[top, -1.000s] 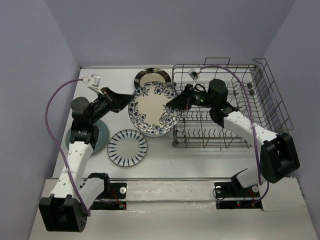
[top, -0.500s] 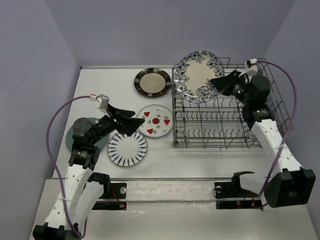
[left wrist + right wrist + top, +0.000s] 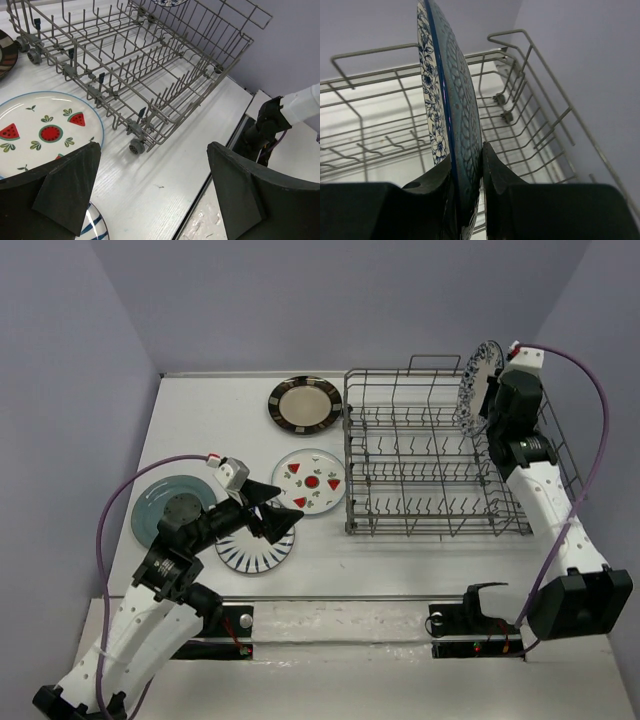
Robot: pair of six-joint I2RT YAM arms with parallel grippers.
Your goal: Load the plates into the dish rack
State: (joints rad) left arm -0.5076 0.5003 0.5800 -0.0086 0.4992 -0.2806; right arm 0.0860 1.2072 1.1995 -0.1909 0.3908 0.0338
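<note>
Five plates accounted for, none seated between tines.

Lower left of the overhead view: left gripper spread wide, holding nothing, hovering over the blue-striped plate, flat on the table. Just left of that: teal plate, flat. Toward centre: red-triangle plate, flat, just beside the left side of the dish rack. Farther back, upper centre: brown-rimmed plate, flat, near the rack's far-left corner.

Upper right: right gripper pinching the ornate plate by its rim. Plate on edge, roughly upright, raised at the rack's far-right end. Contact with the wires: not determinable.

Step in hand, as judged: slotting the ornate plate. Recommended practice:
- Hold the pinch firm, with the plate upright and across the tine rows.
- Line the lower rim up with a gap between two tines before lowering.
- Descend slowly and straight, clear of the high side wires close by.
- Release only after seating the rim on the basket floor, tines on both sides.
- Fill from the far end, leaving nearer slots free for the other four.

Risk noted: narrow grip on a glazed rim; possible swing or slip under tilt.
</note>
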